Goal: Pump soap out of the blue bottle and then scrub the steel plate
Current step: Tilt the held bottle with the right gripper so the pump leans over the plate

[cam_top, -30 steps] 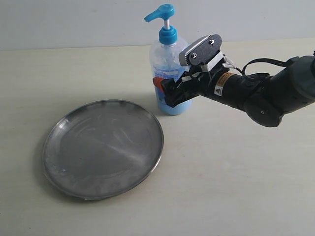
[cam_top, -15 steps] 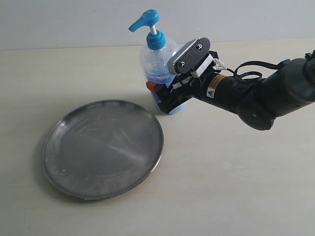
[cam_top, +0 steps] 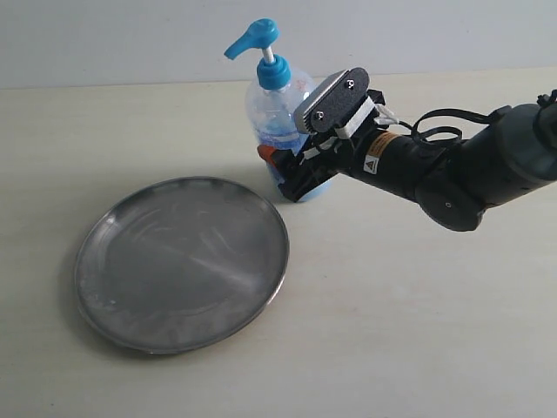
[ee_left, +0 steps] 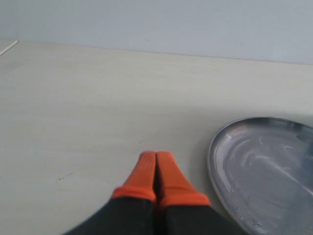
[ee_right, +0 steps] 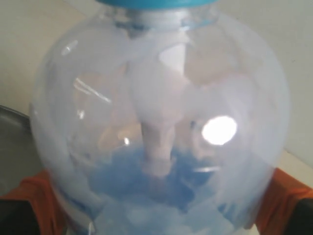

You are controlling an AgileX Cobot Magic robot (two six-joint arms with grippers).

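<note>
My right gripper (cam_top: pixel 289 170) is clamped wide on the lower body of the tall clear plastic bottle of blue liquid (cam_top: pixel 275 115). The bottle stands just beyond the round shiny steel plate (cam_top: pixel 183 261) on the tabletop (cam_top: pixel 392 331), leaning a little toward the plate. I expect its thin, slick walls to flex, so holding low near the liquid's weight seems safest. My left gripper (ee_left: pixel 156 171) is closed and empty in the air, well short of the plate.

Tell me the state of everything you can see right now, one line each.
blue bottle: tilted toward the plate, gripped low, pump head up.
steel plate: flat on the table, streaked.
right gripper: closed around the bottle's lower body.
left gripper: shut, empty, in the air away from the plate.
</note>
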